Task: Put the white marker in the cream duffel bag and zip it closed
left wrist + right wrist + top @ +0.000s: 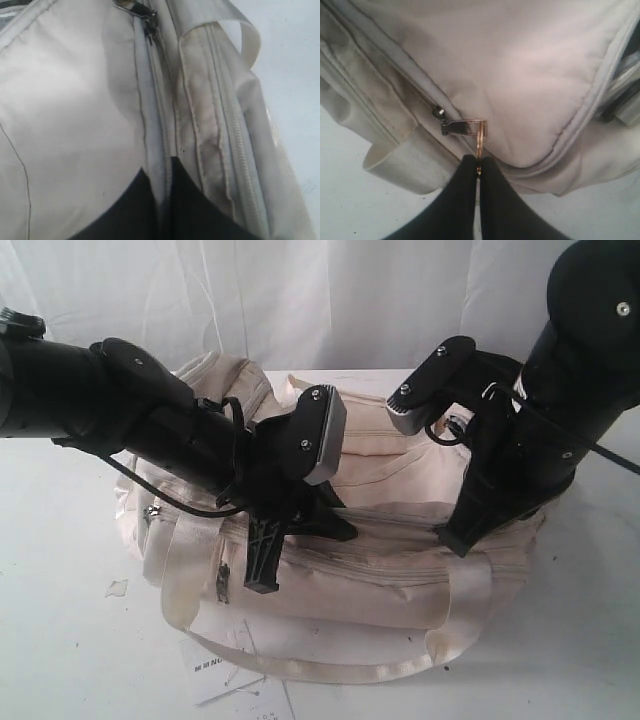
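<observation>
I pinch the stiff zipper pull in my right claw, my left claw clamping the limp cream duffel bag.

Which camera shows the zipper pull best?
Right wrist view: the zipper pull sits central, pinched by the right gripper. Left wrist view catches a slider at its edge; the exterior view hides it.

You won't find any legible text here: the paper tag lying on the table beside the bag carries small dark print, too blurred to read.
</observation>
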